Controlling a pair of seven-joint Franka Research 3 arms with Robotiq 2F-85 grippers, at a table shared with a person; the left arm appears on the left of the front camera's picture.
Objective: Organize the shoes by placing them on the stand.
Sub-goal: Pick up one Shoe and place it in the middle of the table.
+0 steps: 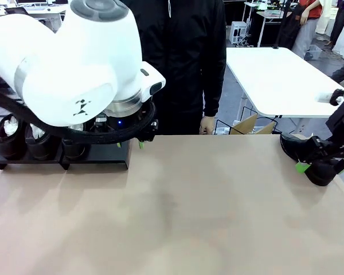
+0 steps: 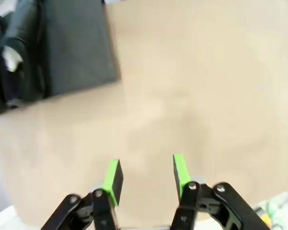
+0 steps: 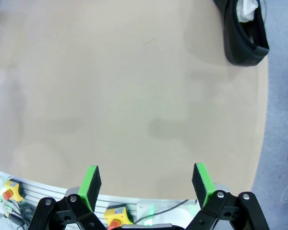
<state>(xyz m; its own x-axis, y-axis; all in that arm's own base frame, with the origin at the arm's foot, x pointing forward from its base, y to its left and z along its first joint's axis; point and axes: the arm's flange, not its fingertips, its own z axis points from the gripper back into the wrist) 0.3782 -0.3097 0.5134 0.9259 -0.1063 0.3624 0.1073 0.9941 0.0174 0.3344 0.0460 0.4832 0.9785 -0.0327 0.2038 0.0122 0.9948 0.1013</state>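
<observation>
**A:** Right, front view first. Where are the shoes relative to the stand (image 1: 94, 156)?

**B:** Three shoes (image 1: 23, 140) sit on it, paper stuffing up, heels toward the robot's side. The stand is at the table's far-left edge. The fourth shoe (image 1: 303, 148) lies well apart from the stand, at the table's far-right edge. The left arm (image 1: 74, 63) hangs just over the stand's right end and blocks most of it. Its gripper's green pad tips (image 1: 140, 143) peek out just past the stand's right end.

**A:** Person?

**B:** Standing behind the table, one hand (image 1: 207, 124) near the far edge, right of the stand. Not touching anything.

**A:** Left wrist view?

**B:** Left gripper (image 2: 145, 175) is half spread, nothing between the pads, bare table (image 2: 192, 96) under it. The stand's free slot shows well away from the pads, shoes at its far side. My read: it's empty-handed because the slot awaits the last shoe.

**A:** Right wrist view?

**B:** Right gripper (image 3: 147, 181) is spread wide, empty, over the table's near edge. The lone shoe is far from the pads, at the table edge, heel opening with paper visible.

**A:** Obstructions?

**B:** Judging by the layout, the left arm moving over the stand is the main one. Otherwise the path from the lone shoe to the stand is bare table.
</observation>
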